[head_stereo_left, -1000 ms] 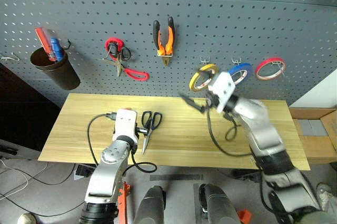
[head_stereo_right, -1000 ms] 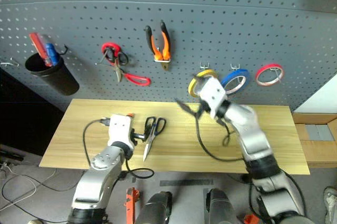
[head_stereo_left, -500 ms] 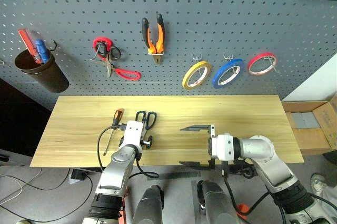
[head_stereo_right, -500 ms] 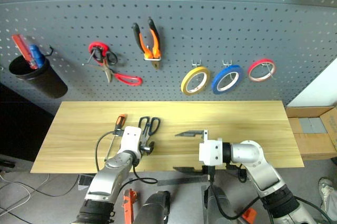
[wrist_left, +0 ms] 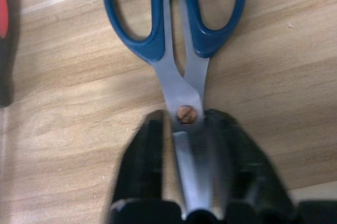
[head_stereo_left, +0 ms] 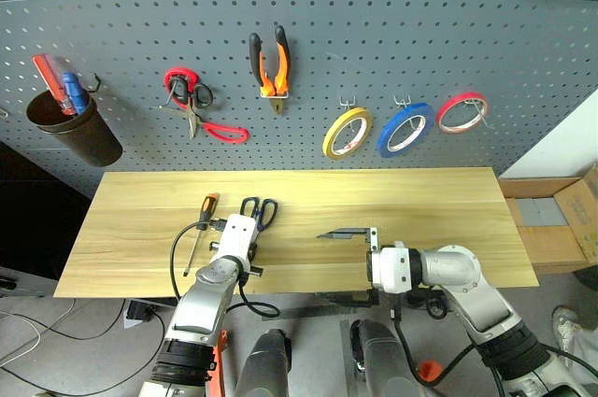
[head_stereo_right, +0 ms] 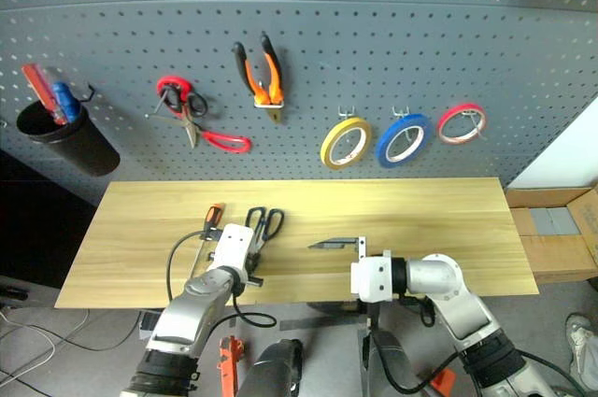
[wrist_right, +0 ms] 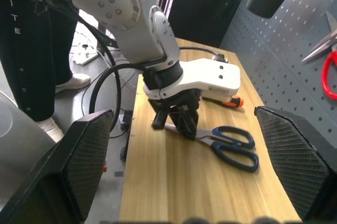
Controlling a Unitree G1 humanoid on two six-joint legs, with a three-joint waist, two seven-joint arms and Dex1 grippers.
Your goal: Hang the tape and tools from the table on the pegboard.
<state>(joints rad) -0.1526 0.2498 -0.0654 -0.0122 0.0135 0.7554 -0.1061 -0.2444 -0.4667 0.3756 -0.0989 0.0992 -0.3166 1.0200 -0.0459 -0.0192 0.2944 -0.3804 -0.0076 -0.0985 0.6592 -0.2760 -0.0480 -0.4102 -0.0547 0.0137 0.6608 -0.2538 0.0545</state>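
Note:
The blue-and-black scissors (head_stereo_left: 261, 211) lie flat on the table (head_stereo_left: 420, 201), handles toward the pegboard (head_stereo_left: 420, 33). My left gripper (wrist_left: 184, 123) is shut on their blades just behind the pivot screw. The small screwdriver (head_stereo_left: 201, 229) lies just left of that hand. On the pegboard hang the orange-and-black pliers (head_stereo_left: 266, 61) and the yellow tape (head_stereo_left: 348, 132). My right gripper (head_stereo_left: 344, 264) hovers open over the table's front edge, pointing left toward the left hand and holding nothing.
On the pegboard also hang a black cup (head_stereo_left: 75, 131) with red and blue tools, red-handled scissors (head_stereo_left: 201, 109), a blue ring (head_stereo_left: 404, 129) and a red ring (head_stereo_left: 462, 112). A cardboard box (head_stereo_left: 551, 229) sits right of the table. A person's legs (wrist_right: 26, 50) stand beyond the table's left end.
My left gripper has sunk onto the scissors and shut on their blades. My right arm has drawn back and down from the yellow tape to the table's front edge. The camera has shifted.

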